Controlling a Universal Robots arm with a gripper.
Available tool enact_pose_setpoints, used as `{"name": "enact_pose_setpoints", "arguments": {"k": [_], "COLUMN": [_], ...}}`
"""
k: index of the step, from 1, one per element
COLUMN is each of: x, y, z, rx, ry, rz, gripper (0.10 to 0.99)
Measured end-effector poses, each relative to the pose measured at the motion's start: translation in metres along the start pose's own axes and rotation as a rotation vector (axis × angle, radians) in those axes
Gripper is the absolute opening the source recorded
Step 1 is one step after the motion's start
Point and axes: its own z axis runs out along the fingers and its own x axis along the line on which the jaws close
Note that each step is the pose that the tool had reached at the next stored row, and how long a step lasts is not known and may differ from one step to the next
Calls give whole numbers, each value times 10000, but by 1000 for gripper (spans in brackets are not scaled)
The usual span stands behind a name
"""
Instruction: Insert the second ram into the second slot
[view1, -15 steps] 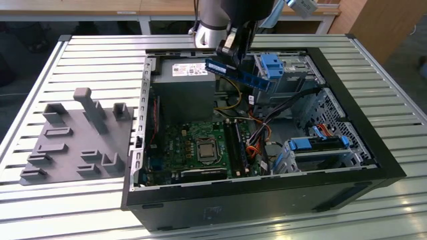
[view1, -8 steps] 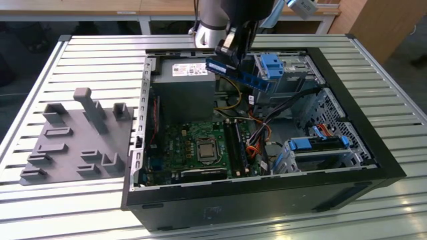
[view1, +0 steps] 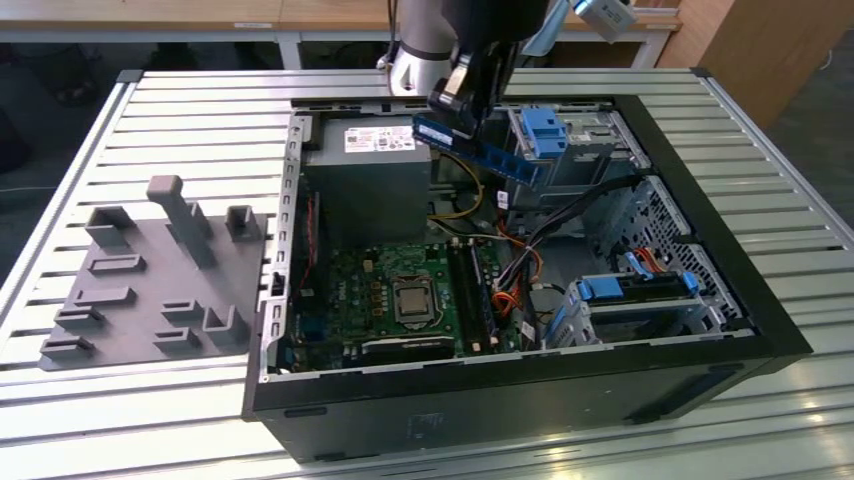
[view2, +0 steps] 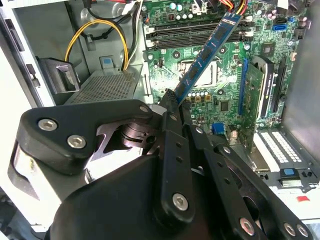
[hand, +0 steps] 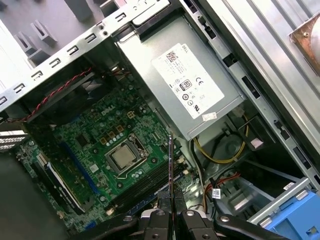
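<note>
My gripper (view1: 463, 98) is shut on the second ram (view1: 483, 152), a thin blue circuit-board stick held tilted in the air above the far part of the open computer case (view1: 747, 300). In the second wrist view the ram (view2: 207, 52) slants away from the black fingertips (view2: 169, 97) over the green motherboard (view2: 225, 95). Seen edge-on in the first wrist view, the ram (hand: 170, 165) rises from the gripper (hand: 171, 210). The long memory slots (view1: 478, 295) (view2: 195, 32) (hand: 145, 186) lie beside the processor socket (view1: 411, 296), well below the stick. I cannot tell which slot is the second.
A grey power supply (view1: 367, 175) with a white label fills the case's far corner. Bright-blue drive brackets (view1: 541, 130) (view1: 641, 288) and loose cables (view1: 534, 235) crowd the exterior view's right side. A grey holder block (view1: 147, 270) lies on the slatted table (view1: 134, 420), left of the case.
</note>
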Motion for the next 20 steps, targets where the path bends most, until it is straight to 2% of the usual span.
{"name": "enact_pose_setpoints", "arguments": {"k": [20], "x": [1], "y": [-1], "z": [0], "rx": [13], "ry": [-27], "rz": [738], "gripper": [141]}}
